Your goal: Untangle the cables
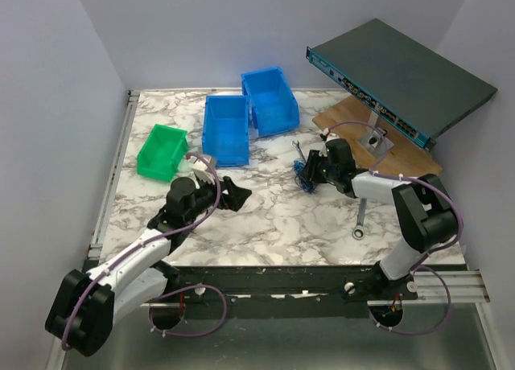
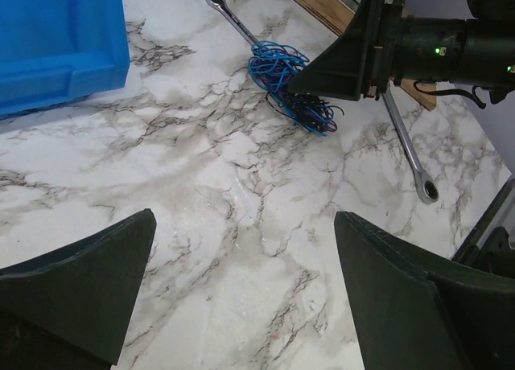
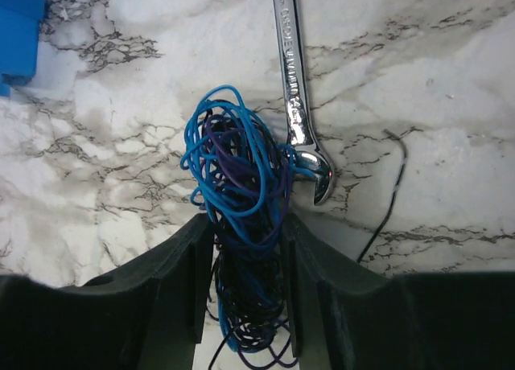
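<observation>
The cables (image 3: 237, 185) are between the closing fingers of the right gripper (image 3: 245, 233), near the middle of the table (image 1: 273, 217).
Seen from above, the bundle is found a little toward 3 o'clock from the table's middle. Bare marble is open from 6 to 9 o'clock of it, up to the left gripper (image 1: 235, 196), whose fingers are spread wide with nothing between them. Blue bins (image 1: 228, 157) and a green bin (image 1: 153, 167) are set toward 11 o'clock. A wooden board (image 1: 348, 113) and a tilted dark box (image 1: 410, 72) are seen at 2 o'clock. A silver wrench (image 3: 291, 80) is laid just beside the bundle's far side. A second wrench (image 1: 360, 217) is laid at 5 o'clock, by the right arm (image 1: 418, 217).
</observation>
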